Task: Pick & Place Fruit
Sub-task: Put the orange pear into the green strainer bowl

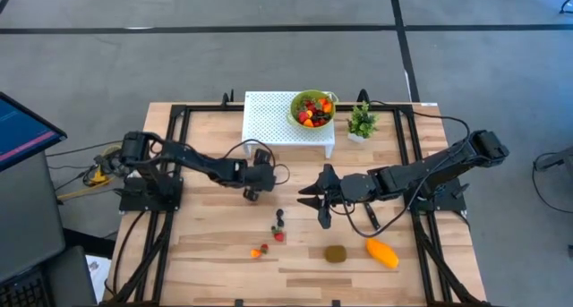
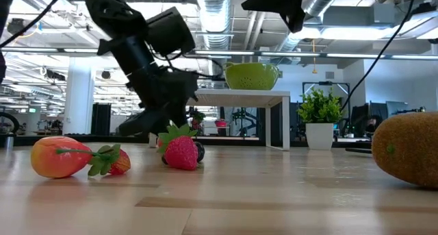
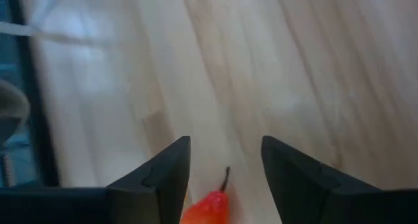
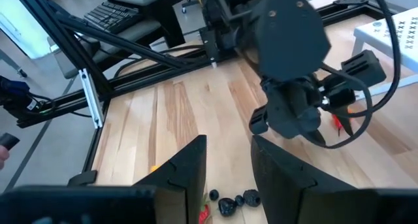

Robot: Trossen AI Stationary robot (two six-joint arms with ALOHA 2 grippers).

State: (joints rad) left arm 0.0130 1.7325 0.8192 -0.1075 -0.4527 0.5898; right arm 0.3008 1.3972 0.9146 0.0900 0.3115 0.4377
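Observation:
My left gripper (image 1: 255,191) hangs low over the table's middle left, open; in its wrist view a small red-orange fruit with a stem (image 3: 208,208) shows between the fingers (image 3: 171,175). My right gripper (image 1: 313,201) is open and raised above the table middle, touching nothing. Below them lie dark berries and a strawberry (image 1: 279,225), a small orange and red pair (image 1: 260,251), the brown kiwi (image 1: 336,253) and the orange-yellow mango (image 1: 382,251). A green bowl (image 1: 295,115) full of fruit stands on a white stand. My left gripper has the small red-orange fruit (image 3: 208,208) between its spread fingers, far back and close to one finger. The gap is much wider than the fruit. I cannot tell whether either finger touches it.
The white perforated stand (image 1: 269,119) sits at the far middle of the table, with a small potted plant (image 1: 362,121) to its right. Black frame rails (image 1: 175,164) run along both table sides. Cables trail from both arms. A monitor (image 1: 22,132) stands off the left edge.

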